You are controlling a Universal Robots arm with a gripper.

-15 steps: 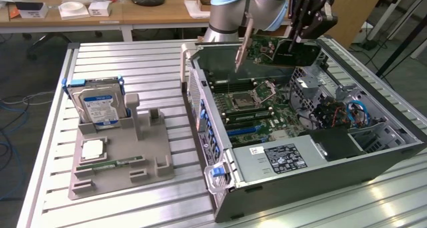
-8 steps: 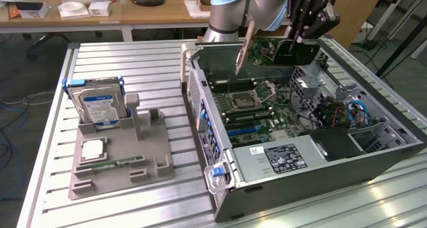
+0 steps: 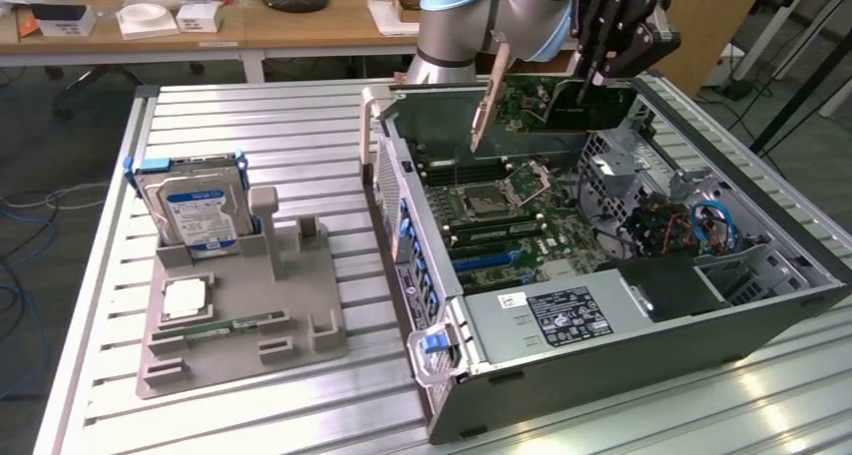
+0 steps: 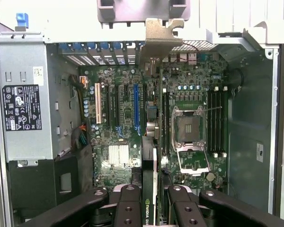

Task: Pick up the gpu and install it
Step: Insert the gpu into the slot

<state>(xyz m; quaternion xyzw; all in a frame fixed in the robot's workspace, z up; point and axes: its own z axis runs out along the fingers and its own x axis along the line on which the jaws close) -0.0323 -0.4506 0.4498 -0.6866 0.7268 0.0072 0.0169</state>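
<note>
**A:** What is the arm doing right now?

**B:** The pincer [image 3: 606, 64] is gripping the gpu [image 3: 560, 104]. Its fingers [image 4: 128, 208] are closing partway, pressing on the card's two flat faces. The card is hanging in the air over the open case [image 3: 745, 305], touching nothing inside. The case is lying on its side on the slatted metal surface [image 3: 266, 126].

**A:** How is the card sitting in the grip?

**B:** It is standing on edge, with its tan bracket [image 3: 490, 96] pointing down toward the rear wall of the case. In the wrist view the card is showing as a thin line running across the motherboard [image 4: 118, 123].

**A:** Is it lining up with anything?

**B:** That line seems to be falling between the long blue slot [image 4: 136, 109] and the CPU socket [image 4: 191, 137], so I judge it is sitting beside the slot and not over it.

**A:** What would make this step go well?

**B:** Bringing the card's edge squarely over the slot and holding it upright. The bracket should be sliding into the rear opening as the card is going straight down. Pressing while tilted is risking bent contacts.

**A:** Anything else nearby?

**B:** A hard drive [image 3: 200, 211] is standing in a grey holder [image 3: 239, 320], well apart from the case.
</note>
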